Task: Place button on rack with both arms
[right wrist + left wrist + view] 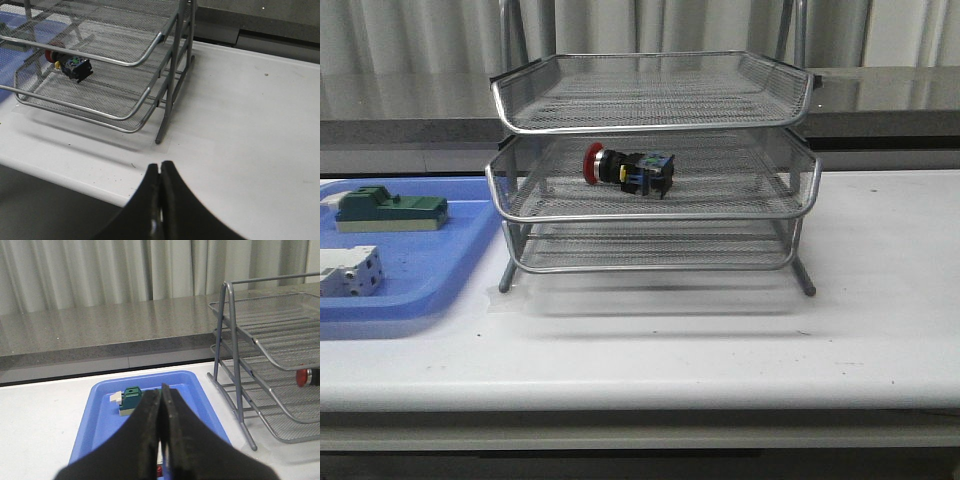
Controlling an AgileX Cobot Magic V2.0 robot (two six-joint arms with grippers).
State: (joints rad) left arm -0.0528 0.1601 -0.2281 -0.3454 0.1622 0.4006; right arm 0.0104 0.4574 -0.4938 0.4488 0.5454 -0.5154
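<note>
Grey curtains hang behind the white table (pixel 880 300). Both black grippers, left (pixel 161 440) and right (pixel 160 200), are pressed closed, holding nothing. Well apart from them, the red-headed push-button switch (pixel 630 170) lies on the silver wire-mesh rack's (pixel 650 215) middle tier.

A white desk (pixel 880 300) is carrying everything, its top scuffed with small dark specks and its front edge running across the front view. Two things are resting directly on it. The rack (pixel 650 215) is standing on its metal legs near the middle, towards the back, its three wire-mesh tiers stacked one above another and casting a faint shadow on the surface in front. Just beside it, at the left end of the desk, a flat blue tray (pixel 420 270) is lying, its near rim reaching off the left side of the picture.
</note>
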